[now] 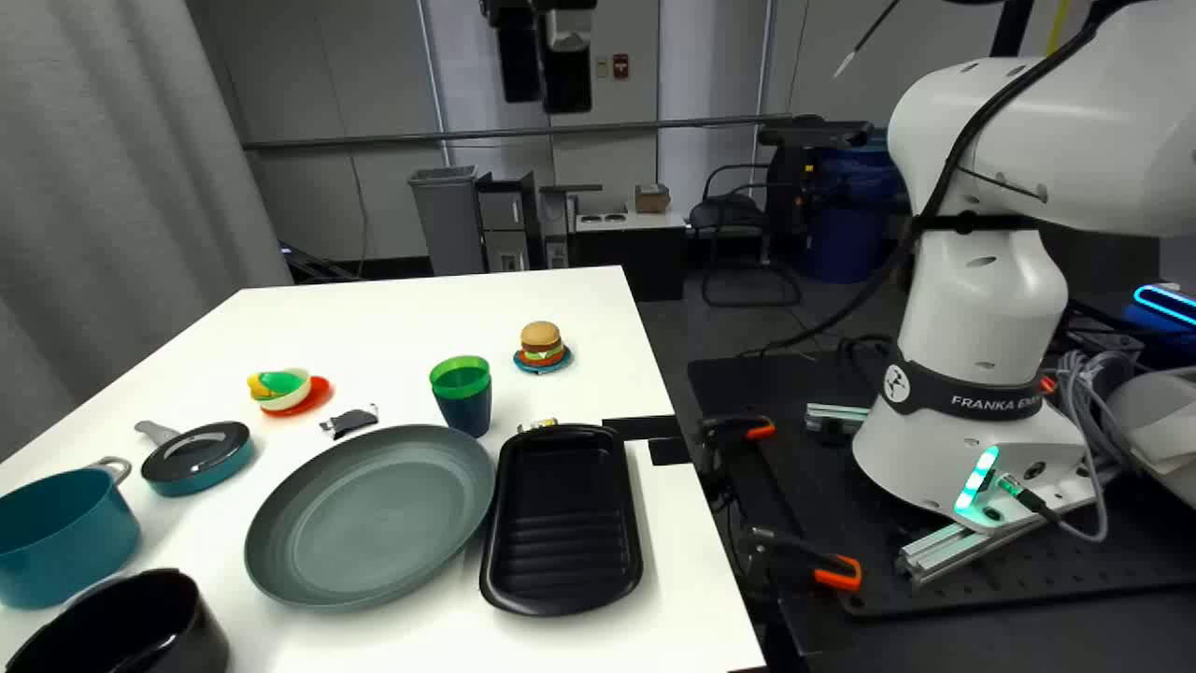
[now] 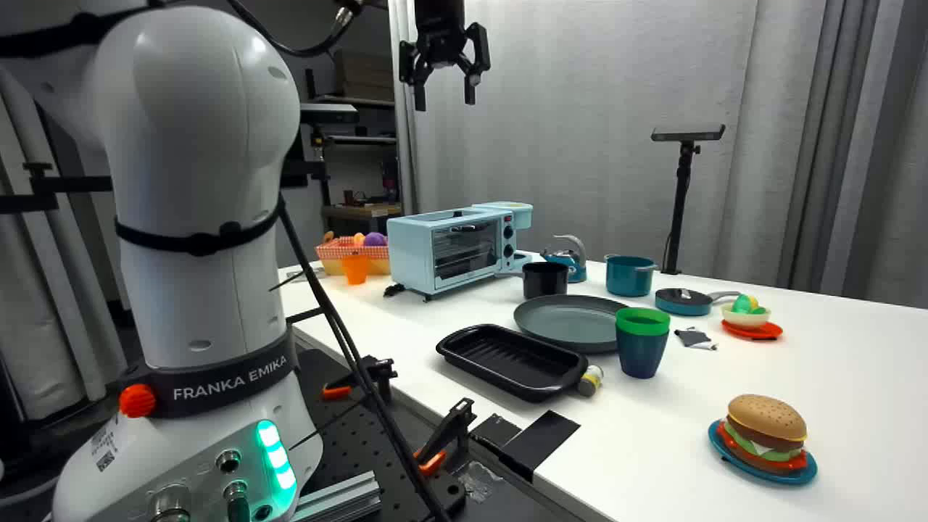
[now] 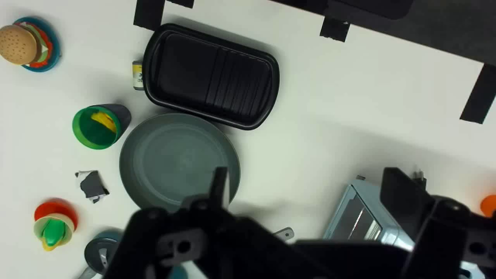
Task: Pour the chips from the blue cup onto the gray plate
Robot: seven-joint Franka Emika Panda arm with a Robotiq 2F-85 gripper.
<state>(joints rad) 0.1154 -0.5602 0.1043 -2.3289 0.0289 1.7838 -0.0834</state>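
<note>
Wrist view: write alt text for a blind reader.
A green-rimmed cup holding yellow chips stands beside a large gray plate, seen from above. The open gripper shows at the bottom, hiding some of the plate; a black tray and toy burger appear toward the top.

Gray curtain (image 2: 594, 130) behind a white table (image 2: 863, 362)

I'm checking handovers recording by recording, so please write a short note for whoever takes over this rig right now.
Gripper: open, holding nothing, raised above the table.
Things: the blue cup, green at its rim, stands upright beside the gray plate. The yellow chips are inside the cup, as the wrist view shows.
Done: no pouring yet; no chips show on the visible part of the plate.
Left: grasp the cup, bring it over the plate, tip the chips out.
</note>
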